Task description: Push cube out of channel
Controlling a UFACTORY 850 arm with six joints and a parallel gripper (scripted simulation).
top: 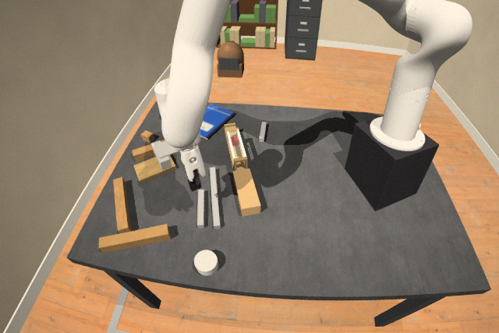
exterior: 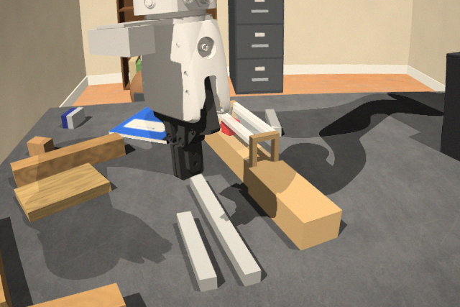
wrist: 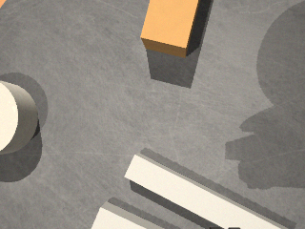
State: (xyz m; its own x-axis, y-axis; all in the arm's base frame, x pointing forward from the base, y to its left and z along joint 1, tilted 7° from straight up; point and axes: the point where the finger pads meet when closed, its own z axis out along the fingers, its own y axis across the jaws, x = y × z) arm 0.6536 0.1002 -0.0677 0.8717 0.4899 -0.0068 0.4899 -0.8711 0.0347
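Note:
The red cube (top: 235, 140) sits inside the wooden channel (top: 235, 147) with white rails, towards its far half; it also shows in the exterior view (exterior: 227, 127). A tan block (top: 246, 192) lies right against the channel's near end with the wooden frame (exterior: 264, 149). Two white sticks lie left of the channel, a long one (top: 214, 196) and a short one (top: 199, 208). My gripper (top: 194, 181) is shut and empty, low over the table, with its dark fingertips (exterior: 187, 170) at the far end of the long stick (exterior: 223, 221). The wrist view shows both sticks (wrist: 200, 196).
Wooden blocks (top: 153, 166) lie to the left of the gripper, and two wooden beams (top: 135, 237) at the front left. A white cylinder (top: 205, 262) stands near the front edge. A blue book (top: 213, 119) and a grey bar (top: 263, 131) lie behind. The arm's black base (top: 388, 164) stands at the right.

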